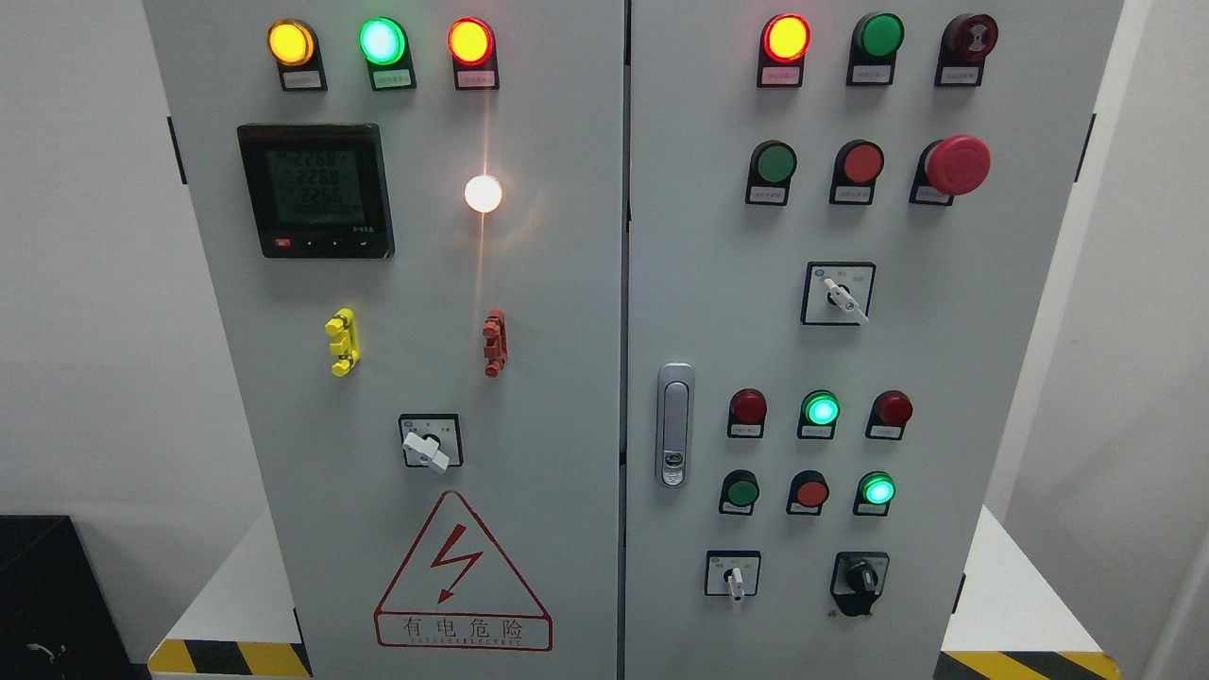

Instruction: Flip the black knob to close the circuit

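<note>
Landmark: door handle point(674, 425), on the right-hand door point(945, 359) just beside the seam with the left-hand door point(567, 378).

Left of handle: rotary switch point(430, 444), with the warning triangle point(461, 576) below it. Up and left of handle: two clips point(342, 342) point(494, 343) side by side; higher still, meter point(315, 189) with a lit lamp point(483, 194) to its right.

Right of handle: two rows of three round buttons and lamps point(820, 409) point(810, 492). Below and right of handle: small lever switch point(733, 574), then the knob point(860, 576) further right. Up and right of handle: another lever switch point(839, 295), mushroom button point(956, 165) above it.
</note>
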Robot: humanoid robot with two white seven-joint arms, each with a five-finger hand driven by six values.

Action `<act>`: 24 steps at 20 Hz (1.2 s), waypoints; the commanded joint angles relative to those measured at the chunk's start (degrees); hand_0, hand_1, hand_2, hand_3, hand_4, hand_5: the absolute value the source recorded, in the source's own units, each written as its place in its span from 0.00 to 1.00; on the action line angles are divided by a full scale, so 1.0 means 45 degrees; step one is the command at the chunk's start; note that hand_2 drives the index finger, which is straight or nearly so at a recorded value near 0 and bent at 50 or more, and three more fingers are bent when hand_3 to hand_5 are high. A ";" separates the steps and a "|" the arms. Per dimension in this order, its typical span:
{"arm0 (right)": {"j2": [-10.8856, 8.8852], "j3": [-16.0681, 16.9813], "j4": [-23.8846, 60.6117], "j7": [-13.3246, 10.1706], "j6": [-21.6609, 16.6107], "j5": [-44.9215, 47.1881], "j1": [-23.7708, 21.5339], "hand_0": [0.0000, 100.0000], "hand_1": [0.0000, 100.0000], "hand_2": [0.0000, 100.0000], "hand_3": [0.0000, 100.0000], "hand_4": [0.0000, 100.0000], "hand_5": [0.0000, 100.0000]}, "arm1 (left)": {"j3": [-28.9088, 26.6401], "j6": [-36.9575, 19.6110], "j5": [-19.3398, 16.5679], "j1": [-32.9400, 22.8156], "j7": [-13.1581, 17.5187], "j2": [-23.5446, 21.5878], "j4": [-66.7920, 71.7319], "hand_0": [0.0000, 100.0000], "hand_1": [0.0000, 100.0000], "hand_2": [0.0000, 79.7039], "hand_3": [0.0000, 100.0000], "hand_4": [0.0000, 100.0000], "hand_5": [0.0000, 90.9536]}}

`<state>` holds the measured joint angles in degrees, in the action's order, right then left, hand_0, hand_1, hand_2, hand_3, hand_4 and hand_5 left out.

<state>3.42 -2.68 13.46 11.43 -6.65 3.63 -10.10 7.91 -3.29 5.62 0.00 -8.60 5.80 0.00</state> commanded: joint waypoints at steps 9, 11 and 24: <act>-0.0037 0.0106 0.0056 0.0506 -0.0084 0.0092 -0.0001 0.00 0.15 0.00 0.00 0.00 0.00 | 0.0000 0.0007 0.0000 -0.0293 -0.0004 0.0000 -0.0371 0.12 0.56 0.00 0.00 0.00 0.00; -0.0037 0.0242 0.0134 0.0566 -0.0453 0.0112 -0.0001 0.00 0.12 0.00 0.00 0.00 0.00 | 0.0000 0.0007 0.0000 -0.0273 -0.0004 0.0000 -0.0371 0.12 0.56 0.00 0.00 0.00 0.00; -0.0271 0.1415 0.6165 0.1035 -0.0709 -0.0803 -0.0938 0.00 0.03 0.09 0.23 0.19 0.01 | 0.0000 0.0007 0.0000 -0.0293 -0.0004 0.0000 -0.0371 0.12 0.56 0.00 0.00 0.00 0.00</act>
<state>3.03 1.12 24.24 16.40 -10.09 2.58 -12.38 7.91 -3.29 5.62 0.00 -8.60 5.80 0.00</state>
